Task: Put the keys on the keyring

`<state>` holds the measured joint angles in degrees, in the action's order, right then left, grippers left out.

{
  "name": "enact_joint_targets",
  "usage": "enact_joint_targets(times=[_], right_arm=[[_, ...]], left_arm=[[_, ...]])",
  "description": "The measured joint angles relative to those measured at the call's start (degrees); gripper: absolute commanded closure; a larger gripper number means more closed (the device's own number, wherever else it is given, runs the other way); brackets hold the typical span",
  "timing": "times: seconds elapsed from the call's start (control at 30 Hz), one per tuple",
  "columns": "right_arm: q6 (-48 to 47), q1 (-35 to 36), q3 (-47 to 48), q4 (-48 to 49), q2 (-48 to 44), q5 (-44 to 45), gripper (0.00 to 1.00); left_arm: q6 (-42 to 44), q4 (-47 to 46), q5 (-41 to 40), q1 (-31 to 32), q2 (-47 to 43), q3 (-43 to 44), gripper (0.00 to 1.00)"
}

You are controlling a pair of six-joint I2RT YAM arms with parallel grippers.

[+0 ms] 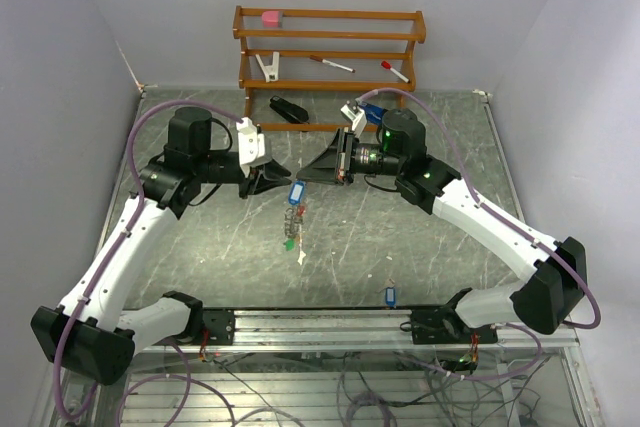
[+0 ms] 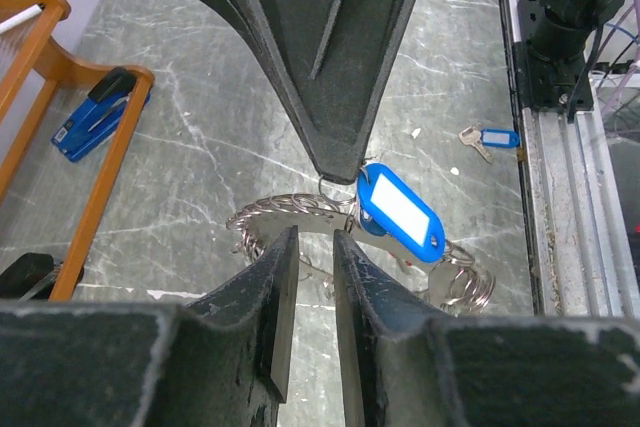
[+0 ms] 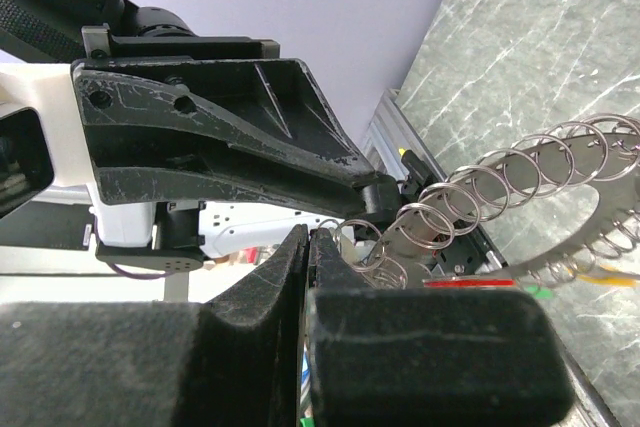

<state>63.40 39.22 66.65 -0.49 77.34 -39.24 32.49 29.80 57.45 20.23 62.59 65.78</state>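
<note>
Keyring (image 1: 294, 219): held in the air between the two grippers, on the arms' side of the wooden rack (image 1: 330, 47) and well apart from it. It hangs down toward the table (image 1: 420, 247).

Right gripper (image 2: 338, 169): clenched, its fingertips pressed together on a small wire loop at the keyring's upper edge. In the right wrist view its own fingers (image 3: 290, 277) show only a hairline seam.

Left gripper (image 2: 317, 247): facing the right gripper tip to tip. Its fingers (image 2: 275, 287) stand a narrow slit apart, with the keyring's band running into that slit. It is not gripping the band.

Keyring, detail: a thin metal arc (image 3: 560, 237) fringed with many small wire loops. Red, green and yellow bits show along its lower part.

Blue tag (image 2: 400, 212): bright blue with a white label, hanging on the keyring just beside both sets of fingertips. No key blade can be made out on it.

Loose key (image 1: 390, 296): silvery with a blue tag, flat on the table. It is the item farthest from the rack and close to the metal rail (image 1: 320, 322).

Stapler (image 2: 95, 117): blue and black, on the table at the rack's foot.

Black item (image 1: 288, 109): on the table just behind the rack's front bottom rail.

Rack, contents: a pink block (image 1: 271, 17) on the top shelf. A white clip (image 1: 268, 67) and two pens (image 1: 331, 64) sit lower.
</note>
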Motion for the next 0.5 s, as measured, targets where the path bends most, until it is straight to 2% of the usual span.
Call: enact_joint_targets(times=[0.27, 0.5], right_arm=[[0.0, 0.0, 0.0, 0.0, 0.0, 0.0, 1.0], [0.0, 0.0, 0.0, 0.0, 0.0, -0.1, 1.0]], left_arm=[[-1.0, -0.4, 0.8, 0.2, 0.0, -2.3, 0.62], [-3.2, -3.3, 0.9, 1.2, 0.0, -3.6, 0.64]])
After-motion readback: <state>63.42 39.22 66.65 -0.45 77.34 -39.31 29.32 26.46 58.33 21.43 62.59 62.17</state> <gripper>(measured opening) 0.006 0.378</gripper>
